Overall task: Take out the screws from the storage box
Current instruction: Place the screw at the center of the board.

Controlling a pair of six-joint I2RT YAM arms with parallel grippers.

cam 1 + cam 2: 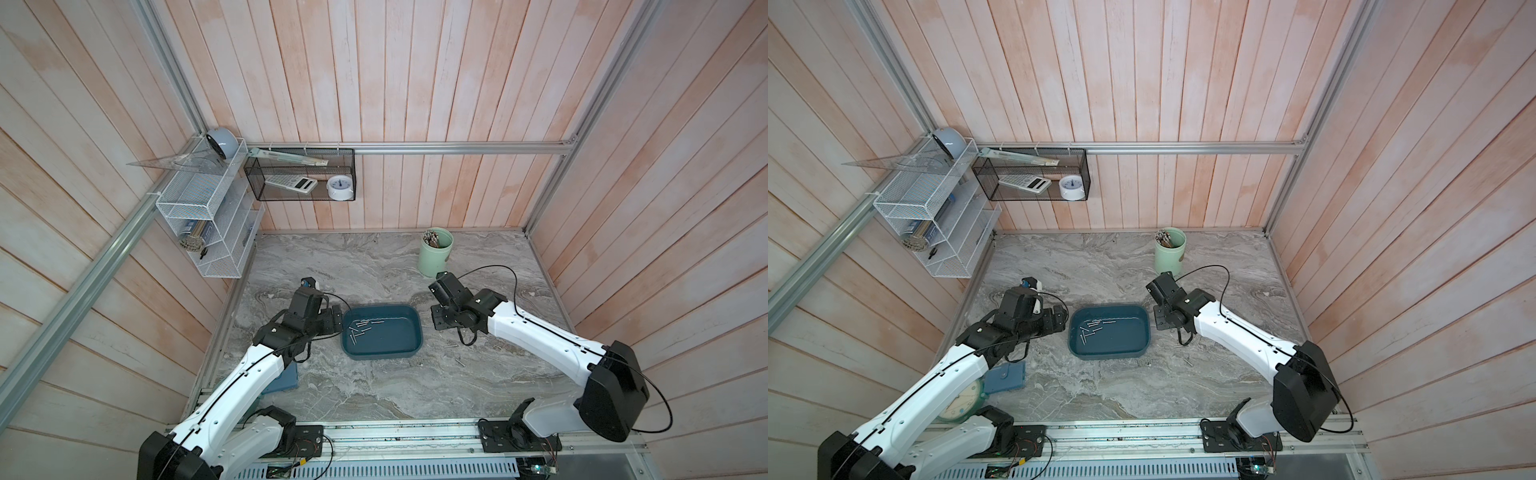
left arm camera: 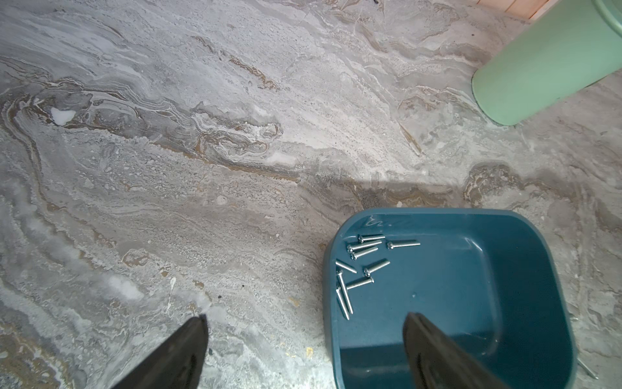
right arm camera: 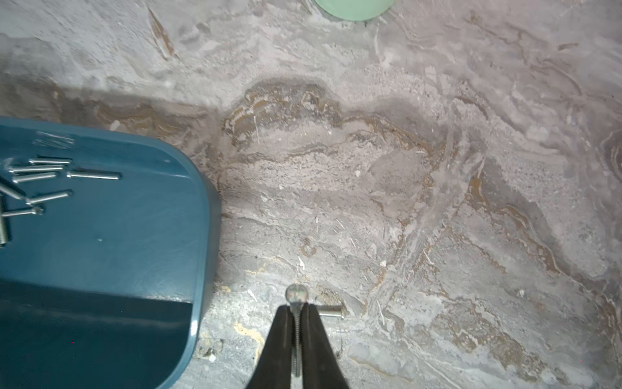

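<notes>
The storage box (image 1: pixel 399 347) (image 1: pixel 1121 347) is a shallow teal tray in mid-table. Several small silver screws (image 1: pixel 360 328) (image 1: pixel 1092 328) (image 2: pixel 361 266) (image 3: pixel 40 182) lie loose in its left half. My left gripper (image 2: pixel 305 316) (image 1: pixel 336 321) is open at the box's left wall, with one finger over the table and the other over the box (image 2: pixel 454 303) floor, nothing between them. To the right of the box (image 3: pixel 101 252), my right gripper (image 3: pixel 296 308) (image 1: pixel 441 322) is shut on one screw (image 3: pixel 296 293), whose round head sticks out past the fingertips. Two screws (image 1: pixel 450 344) (image 1: pixel 460 361) lie on the table nearby.
A pale green cup (image 1: pixel 435 251) (image 1: pixel 1170 249) holding sticks stands at the back right. A flat blue item (image 1: pixel 1005 376) and a round clock (image 1: pixel 961 401) lie under the left arm. Wire baskets (image 1: pixel 299 174) (image 1: pixel 203 216) hang on the back and left walls.
</notes>
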